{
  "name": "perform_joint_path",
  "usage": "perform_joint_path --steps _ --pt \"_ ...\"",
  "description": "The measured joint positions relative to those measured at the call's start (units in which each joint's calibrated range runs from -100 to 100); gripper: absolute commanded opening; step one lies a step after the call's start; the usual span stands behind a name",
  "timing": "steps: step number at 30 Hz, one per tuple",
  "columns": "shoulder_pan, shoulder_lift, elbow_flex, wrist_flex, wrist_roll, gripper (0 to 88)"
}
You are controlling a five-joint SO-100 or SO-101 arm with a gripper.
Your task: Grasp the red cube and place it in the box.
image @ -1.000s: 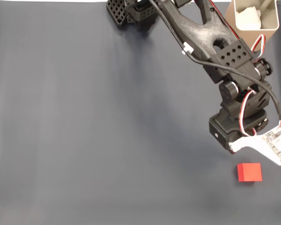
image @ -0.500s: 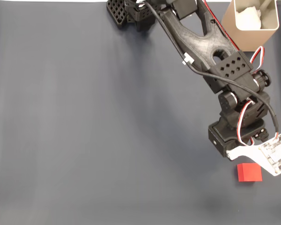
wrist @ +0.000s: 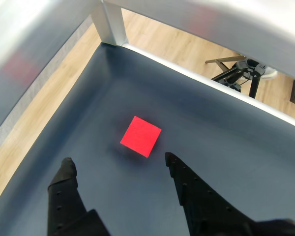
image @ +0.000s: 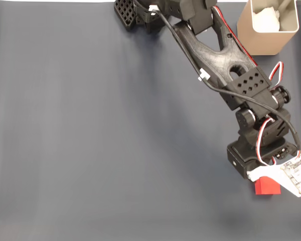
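Fixed view first: over the last second my arm has swung further toward the near right corner of the dark grey cloth-covered table, and my wrist now hangs right over the small bright-red matte cube. A second ago the whole cube was showing with a clear gap between it and me; now the white bracket on my wrist covers its top edge. The cube itself hasn't budged, still sitting near the table's right edge toward the front. The tall beige thin-walled box is way off in the far right corner, with a white wad of crumpled paper inside it. You can't really read my fingers from this angle, they're tucked under the wrist.

Wrist view: way clearer. My black two-finger claw is spread wide with nothing in it, one fingertip at the lower left, the other right of centre. The red cube lies flat on the table just ahead of the tips, turned diamond-wise to me and a bit closer to the right finger. Not touching either one.

So I reckon the approach is mostly done but the grab hasn't started. I'd guess I need to drop a touch more and push forward so the cube sits between the fingers before closing. That corner-on angle might make it twist when I squeeze.
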Motion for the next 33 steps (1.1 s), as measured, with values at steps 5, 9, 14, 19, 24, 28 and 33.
perform_joint_path --steps 5,9,14,19,24,28,33 --pt "0.00 4.60 -5.61 -0.16 0.15 42.1" --pt "-0.07 8.68 -11.21 -0.16 0.73 42.2" --pt "0.37 11.72 -15.19 -0.16 0.73 42.2" --pt "0.30 14.33 -18.44 -0.16 0.73 42.2" --pt "0.22 16.93 -22.06 -0.16 0.78 42.1" --pt "0.37 17.72 -22.78 -0.16 0.78 41.9" --pt "0.22 17.72 -22.78 -0.16 0.78 41.9"
